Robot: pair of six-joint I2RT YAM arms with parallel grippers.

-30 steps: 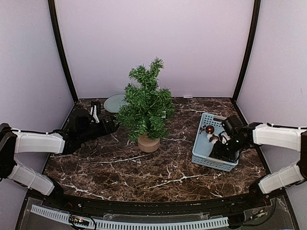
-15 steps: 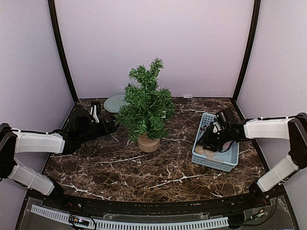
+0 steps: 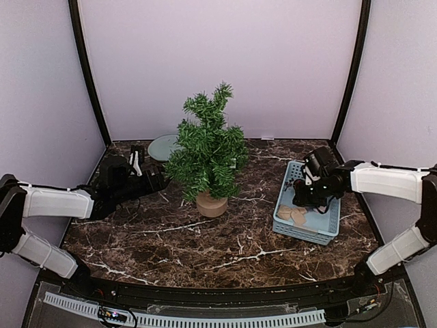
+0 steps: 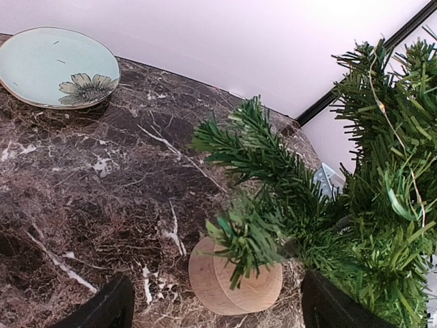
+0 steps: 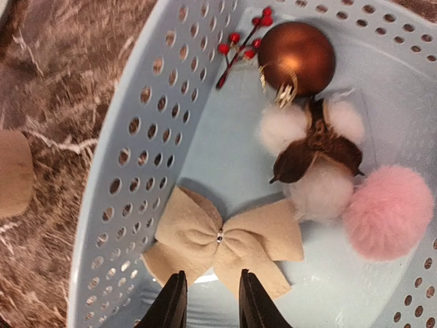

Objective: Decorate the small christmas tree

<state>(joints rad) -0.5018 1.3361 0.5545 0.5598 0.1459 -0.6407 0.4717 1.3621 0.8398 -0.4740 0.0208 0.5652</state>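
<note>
Both light and springy by its look, the small christmas tree wants steadying at its stiff stump, left gripper wide, right gripper narrow over the bow, grip unclear.

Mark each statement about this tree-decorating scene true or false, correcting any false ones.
1. The brown bauble lies in the blue basket. True.
2. The pink pompom hangs on the small christmas tree. False: it lies in the basket.
3. The left gripper is open. True.
4. The plate is red. False: it is pale blue-green with a flower print.
5. The right gripper is over the tree. False: it is over the basket.
</note>
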